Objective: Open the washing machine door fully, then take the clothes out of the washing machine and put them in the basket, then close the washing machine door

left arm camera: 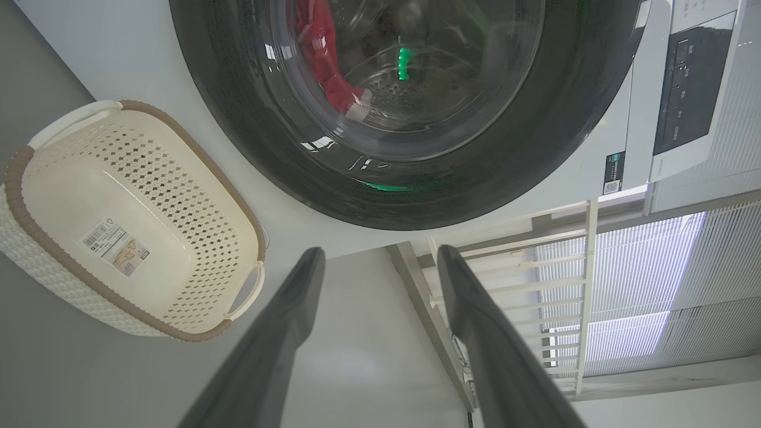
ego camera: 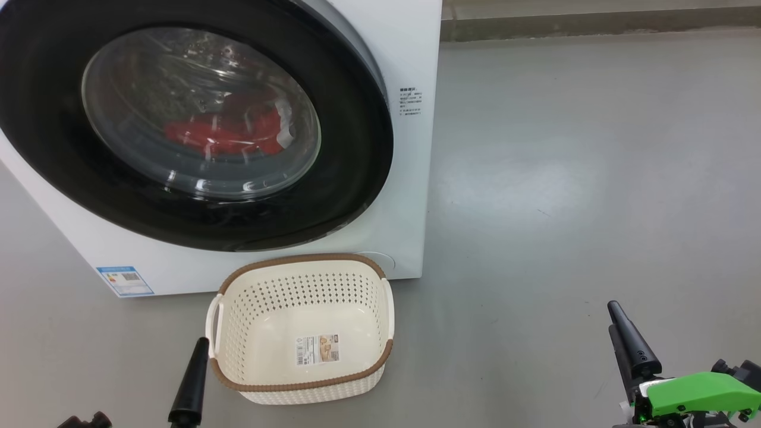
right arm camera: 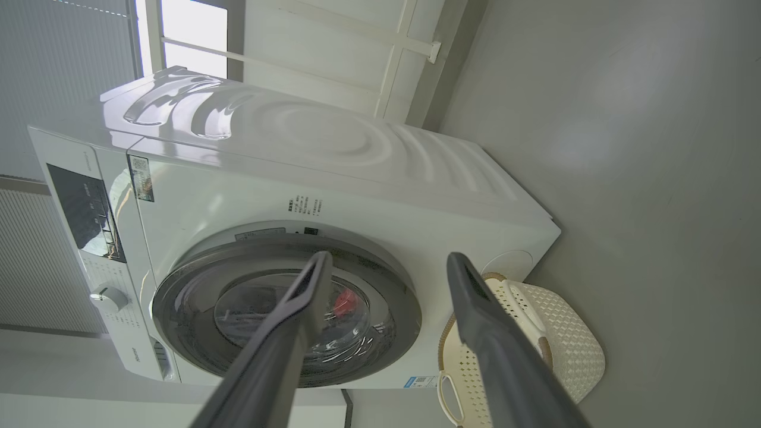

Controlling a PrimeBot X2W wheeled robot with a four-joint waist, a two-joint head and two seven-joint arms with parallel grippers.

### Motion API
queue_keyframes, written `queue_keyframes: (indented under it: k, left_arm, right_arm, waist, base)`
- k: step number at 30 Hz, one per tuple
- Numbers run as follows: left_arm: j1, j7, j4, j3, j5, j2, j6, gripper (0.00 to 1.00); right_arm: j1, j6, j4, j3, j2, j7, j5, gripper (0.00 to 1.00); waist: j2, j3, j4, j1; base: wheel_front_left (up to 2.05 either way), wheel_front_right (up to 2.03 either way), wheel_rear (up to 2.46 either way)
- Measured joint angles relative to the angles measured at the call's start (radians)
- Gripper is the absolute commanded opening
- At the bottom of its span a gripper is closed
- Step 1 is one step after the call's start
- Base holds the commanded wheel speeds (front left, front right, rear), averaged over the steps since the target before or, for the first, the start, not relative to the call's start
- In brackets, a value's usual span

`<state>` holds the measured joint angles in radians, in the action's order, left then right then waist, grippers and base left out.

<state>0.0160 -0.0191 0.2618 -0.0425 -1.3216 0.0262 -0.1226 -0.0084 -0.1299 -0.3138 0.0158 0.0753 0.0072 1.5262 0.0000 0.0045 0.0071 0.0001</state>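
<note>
bright, even, soft daylight all over. pale sheen on the grey floor point(ego camera: 523, 172) beside the washing machine point(ego camera: 410, 226). streaky glints across the washing machine door point(ego camera: 202, 113) glass, veiling the red clothes point(ego camera: 226, 134). blown-out white at the window point(right arm camera: 190, 27) in the right wrist view. green reflections point(left arm camera: 404, 62) on the glass in the left wrist view. strong bowing at wrist-view edges; close fingers point(left arm camera: 267, 345) soft, out of focus. faint shadow beneath the basket point(ego camera: 297, 258).

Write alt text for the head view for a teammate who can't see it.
The washing machine door is shut, with red clothes visible through its glass. The empty basket sits on the grey floor before the washing machine. The left end effector is by the basket's left side, the right end effector far to its right.
</note>
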Motion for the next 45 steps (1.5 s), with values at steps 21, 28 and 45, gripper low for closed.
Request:
queue_keyframes:
  k: [21, 28, 45]
  left_arm:
    - [-0.019, 0.058, -0.054, 0.009, 0.281, 0.000, 0.000, 1.00]
    - [-0.021, 0.075, -0.066, 0.017, 0.389, 0.001, 0.000, 1.00]
    - [-0.038, 0.128, -0.101, 0.037, 0.636, 0.003, 0.004, 1.00]
  right_arm:
    - [0.000, 0.000, 0.004, -0.051, 0.041, -0.055, -0.233, 1.00]
    - [0.000, 0.000, 0.015, -0.058, 0.042, -0.074, -0.300, 1.00]
    - [0.004, 0.000, 0.038, -0.073, 0.055, -0.123, -0.491, 1.00]
  waist:
    - [0.0000, 0.005, 0.005, 0.0000]
    - [0.0000, 0.009, 0.005, 0.0000]
    - [0.0000, 0.014, 0.008, 0.0000]
  base:
    - [0.00, 0.00, 0.00]
    - [0.00, 0.00, 0.00]
    - [0.00, 0.00, 0.00]
